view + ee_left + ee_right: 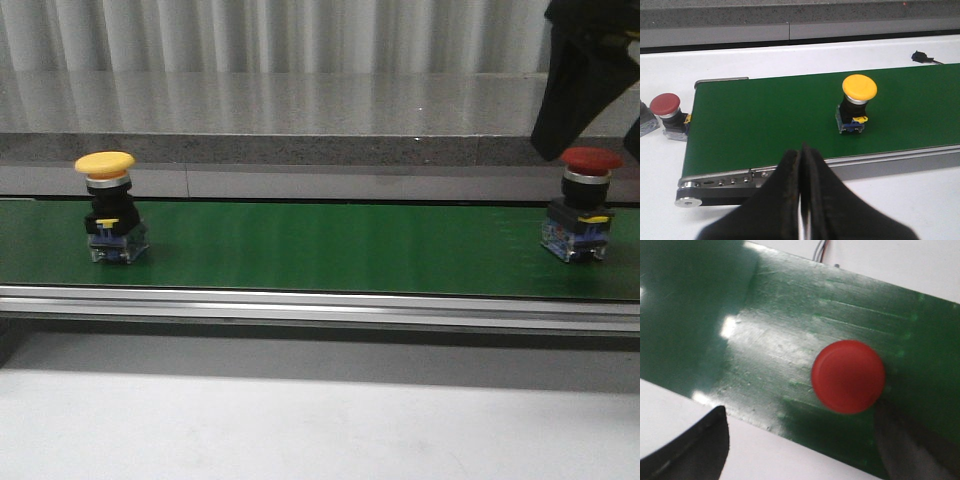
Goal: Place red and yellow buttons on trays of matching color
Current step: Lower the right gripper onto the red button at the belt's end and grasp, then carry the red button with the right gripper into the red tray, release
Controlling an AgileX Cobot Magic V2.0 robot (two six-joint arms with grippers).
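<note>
While both buttons sit upright on the green belt (320, 250), we see the yellow button (108, 205) near its left end and the red button (582, 203) at the far right, well apart. Right gripper (800, 440) hangs over the red one, fingers spread wide, one dark fingertip (695, 447) off the belt edge and the other just beside the cap; nothing gripped. In the front view that arm is a dark shape just above and behind the red cap. Left gripper (802, 200) has its fingers pressed together, holding nothing, short of the belt's near rail. Left wrist view also shows a second red button (669, 116) on the white table (790, 50), just off the belt end
</note>
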